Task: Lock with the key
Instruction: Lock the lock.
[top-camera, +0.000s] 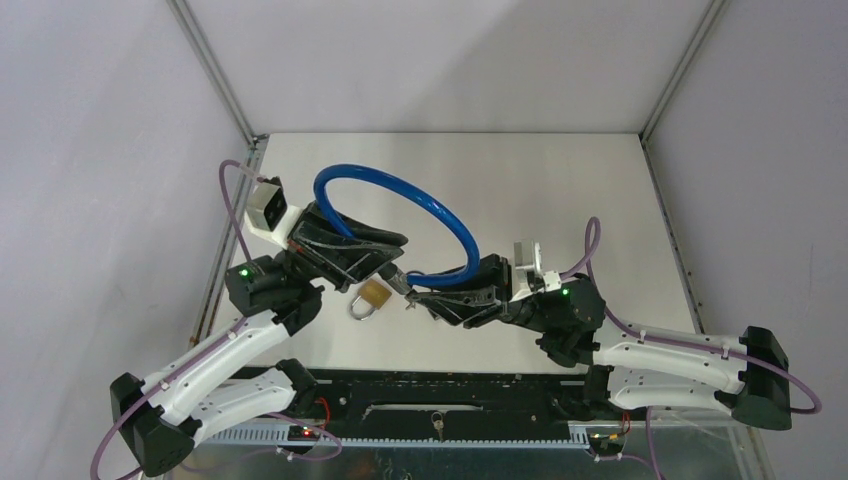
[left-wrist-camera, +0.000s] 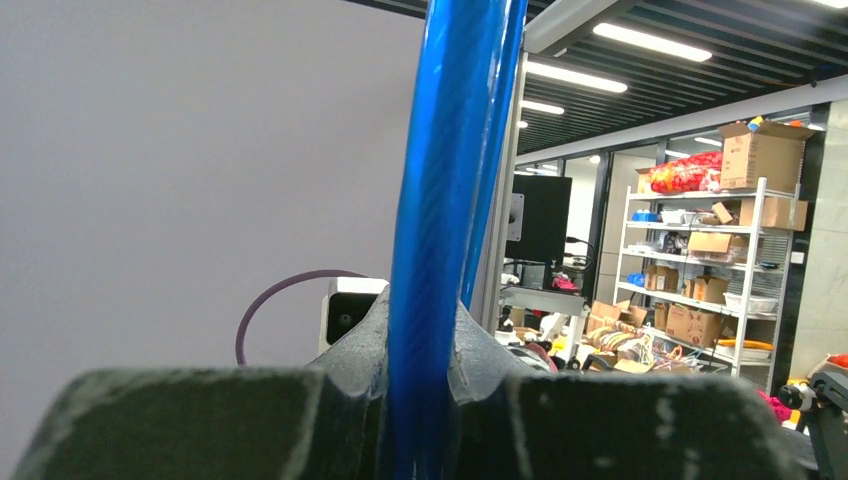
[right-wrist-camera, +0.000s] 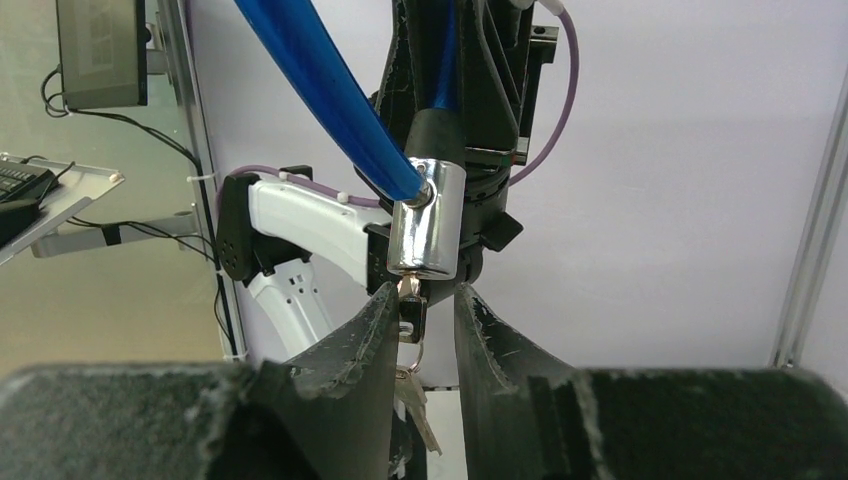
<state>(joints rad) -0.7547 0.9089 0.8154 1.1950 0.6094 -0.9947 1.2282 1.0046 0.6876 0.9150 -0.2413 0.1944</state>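
Note:
A blue cable lock (top-camera: 440, 210) arches over the table, and in the left wrist view the cable (left-wrist-camera: 440, 200) runs straight up between the fingers. My left gripper (top-camera: 390, 262) (left-wrist-camera: 420, 335) is shut on the cable close to its end. That end carries a shiny lock cylinder (right-wrist-camera: 427, 220) (top-camera: 374, 294). A black-headed key (right-wrist-camera: 410, 318) sticks out of the cylinder's underside, and a ring with a spare key (right-wrist-camera: 418, 410) hangs from it. My right gripper (right-wrist-camera: 420, 300) (top-camera: 408, 292) has its jaws on either side of the key's head. The head rests against the left finger, with a gap to the right one.
The white table (top-camera: 560, 190) is boxed in by grey walls and metal frame posts (top-camera: 215, 70). A black rail (top-camera: 450, 400) runs along the near edge between the arm bases. Purple cables loop beside both arms.

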